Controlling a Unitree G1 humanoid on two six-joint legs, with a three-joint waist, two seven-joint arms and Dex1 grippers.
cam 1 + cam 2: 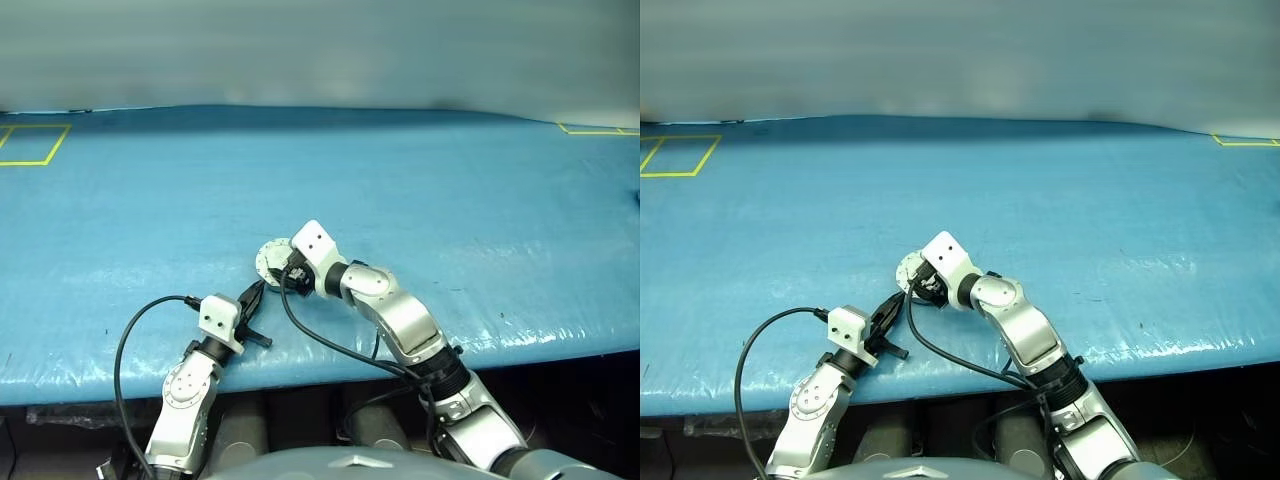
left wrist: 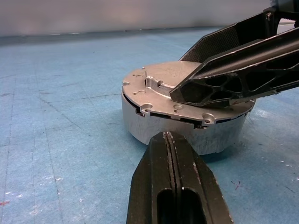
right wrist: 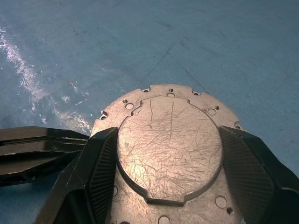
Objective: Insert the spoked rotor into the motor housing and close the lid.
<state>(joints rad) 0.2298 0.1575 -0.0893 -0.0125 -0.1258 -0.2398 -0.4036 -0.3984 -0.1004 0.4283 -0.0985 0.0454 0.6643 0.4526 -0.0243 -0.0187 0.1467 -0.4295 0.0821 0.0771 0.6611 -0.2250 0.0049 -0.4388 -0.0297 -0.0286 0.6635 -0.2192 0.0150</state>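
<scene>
The left tool (image 2: 170, 154) points level, clenched on nothing, tips just beside the motor housing (image 2: 187, 126) on the blue desk (image 1: 450, 200). Beyond, the right tool (image 3: 166, 163) angles down, its fingers (image 3: 100, 163) grasping the lid (image 3: 170, 149) atop the housing.

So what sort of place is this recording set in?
Probably a robot test bench or lab. A wide table under a wrinkled blue cover, yellow tape squares marking spots at its far corners, a plain pale wall behind, and one metal motor assembly between the left gripper and right gripper.
</scene>
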